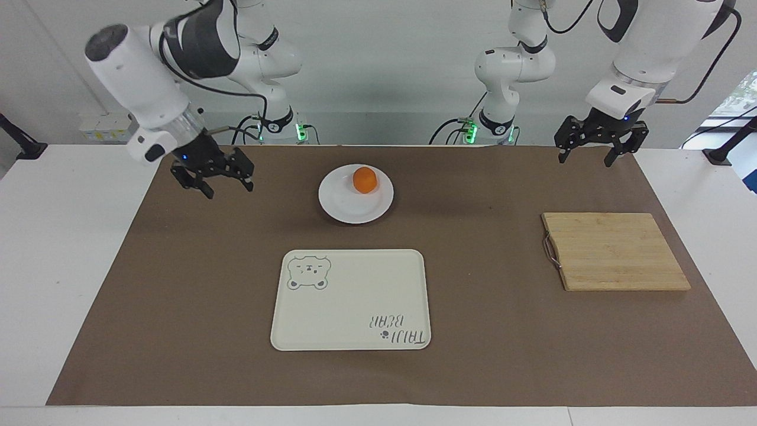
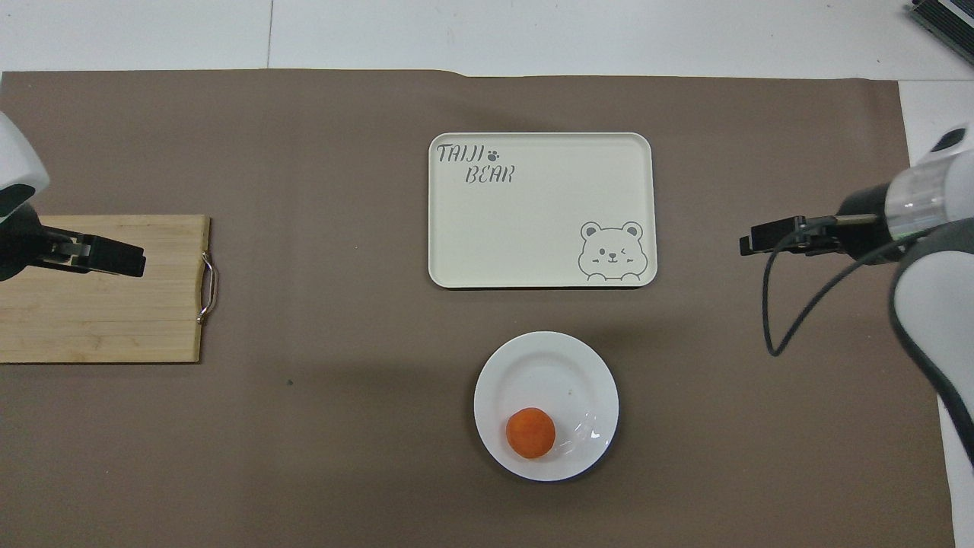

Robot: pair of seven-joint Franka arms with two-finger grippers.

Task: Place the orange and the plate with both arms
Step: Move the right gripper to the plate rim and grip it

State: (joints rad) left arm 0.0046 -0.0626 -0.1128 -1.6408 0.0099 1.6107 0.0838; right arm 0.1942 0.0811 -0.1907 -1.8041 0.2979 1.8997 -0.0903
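- The right claw (image 1: 214, 180) hangs high over the brown mat at the right arm's end of the desk (image 1: 71, 248), fingers spread wide and empty.
- The plate (image 1: 346, 207) lies beside this claw toward the desk's middle, apart from it; the orange (image 1: 365, 180) sits on the plate's robot-side part.
- The left claw (image 1: 602, 147) waits over the wooden board, wide and empty.
- The cream tray (image 1: 355, 296) lies farther out than the plate.
- Judged step: the approach. Next, the right claw must travel sideways to the plate and come down over the orange or the rim.
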